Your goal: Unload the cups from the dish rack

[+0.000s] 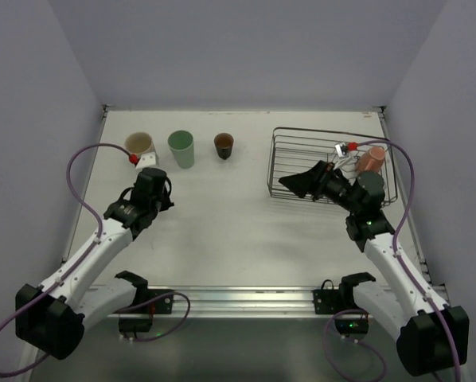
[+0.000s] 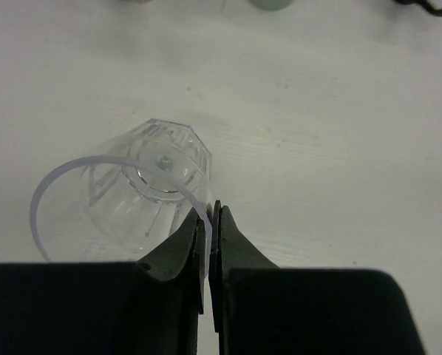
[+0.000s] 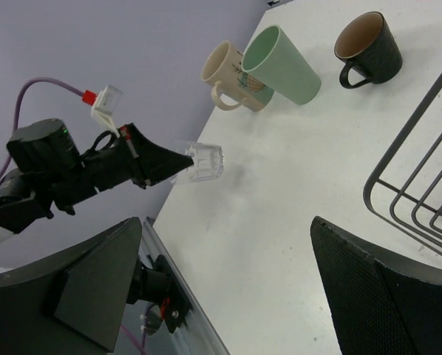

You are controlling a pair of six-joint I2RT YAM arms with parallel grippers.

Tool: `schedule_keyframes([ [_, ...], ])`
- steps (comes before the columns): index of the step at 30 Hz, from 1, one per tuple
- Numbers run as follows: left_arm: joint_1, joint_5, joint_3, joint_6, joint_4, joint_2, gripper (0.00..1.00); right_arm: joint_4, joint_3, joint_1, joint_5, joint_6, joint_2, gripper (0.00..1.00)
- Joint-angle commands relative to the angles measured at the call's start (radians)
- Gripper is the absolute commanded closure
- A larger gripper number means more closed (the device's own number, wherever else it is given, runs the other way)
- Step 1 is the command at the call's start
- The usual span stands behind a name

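Note:
My left gripper [image 2: 210, 211] is shut on the rim of a clear faceted tumbler [image 2: 132, 200] and holds it tilted just above the table, in front of the row of cups. It also shows in the top view [image 1: 154, 181] and in the right wrist view [image 3: 169, 159] with the tumbler [image 3: 205, 163]. A cream cup [image 1: 140, 145], a mint green cup [image 1: 181, 149] and a dark brown cup [image 1: 224, 146] stand at the back left. A salmon-pink cup [image 1: 371, 159] sits in the dish rack [image 1: 286, 143]. My right gripper [image 1: 302, 185] is open and empty at the rack's front left corner.
In the right wrist view the cream cup [image 3: 228, 66] and the brown cup [image 3: 369, 46] have handles, with the green cup [image 3: 280, 65] between them. The rack's wire corner [image 3: 406, 200] lies beside my right fingers. Walls close in the table on three sides.

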Motion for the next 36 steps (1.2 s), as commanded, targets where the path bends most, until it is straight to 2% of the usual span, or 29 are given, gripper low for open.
schedule_keyframes([
  [1, 0.090, -0.045, 0.021, 0.007, 0.001, 0.082, 1.00, -0.060, 0.019, 0.013, 0.034, -0.066, -0.018, 0.01],
  [7, 0.132, -0.056, 0.102, 0.023, -0.040, 0.263, 1.00, -0.104, 0.016, 0.033, 0.066, -0.102, -0.049, 0.01],
  [14, 0.150, -0.039, 0.133, 0.078, -0.060, 0.380, 1.00, -0.122, 0.002, 0.057, 0.112, -0.112, -0.083, 0.01],
  [19, 0.153, -0.060, 0.149, 0.104, -0.057, 0.381, 0.73, -0.155, 0.013, 0.068, 0.167, -0.138, -0.084, 0.01],
  [23, 0.155, -0.059, 0.150, 0.111, -0.054, 0.371, 0.64, -0.170, 0.019, 0.068, 0.186, -0.154, -0.086, 0.01],
  [26, 0.156, -0.066, 0.154, 0.121, -0.055, 0.360, 0.52, -0.207, 0.036, 0.068, 0.235, -0.180, -0.099, 0.01],
  [27, 0.156, -0.071, 0.157, 0.125, -0.055, 0.351, 0.46, -0.217, 0.039, 0.068, 0.251, -0.187, -0.115, 0.01],
  [28, 0.156, -0.077, 0.169, 0.134, -0.054, 0.322, 0.36, -0.225, 0.042, 0.068, 0.268, -0.194, -0.124, 0.01],
  [29, 0.156, -0.079, 0.179, 0.141, -0.052, 0.302, 0.32, -0.239, 0.047, 0.068, 0.300, -0.200, -0.133, 0.02],
  [31, 0.156, -0.061, 0.224, 0.160, -0.040, 0.234, 0.22, -0.279, 0.066, 0.068, 0.356, -0.224, -0.145, 0.06],
  [32, 0.156, -0.041, 0.246, 0.165, -0.035, 0.210, 0.20, -0.323, 0.089, 0.068, 0.386, -0.253, -0.144, 0.13],
  [34, 0.155, -0.012, 0.283, 0.184, 0.003, 0.129, 0.17, -0.366, 0.105, 0.066, 0.478, -0.284, -0.126, 0.17],
  [35, 0.155, 0.027, 0.289, 0.187, 0.035, 0.101, 0.16, -0.380, 0.119, 0.063, 0.514, -0.292, -0.118, 0.25],
  [36, 0.155, 0.051, 0.297, 0.190, 0.049, 0.052, 0.16, -0.389, 0.126, 0.060, 0.579, -0.301, -0.107, 0.29],
])
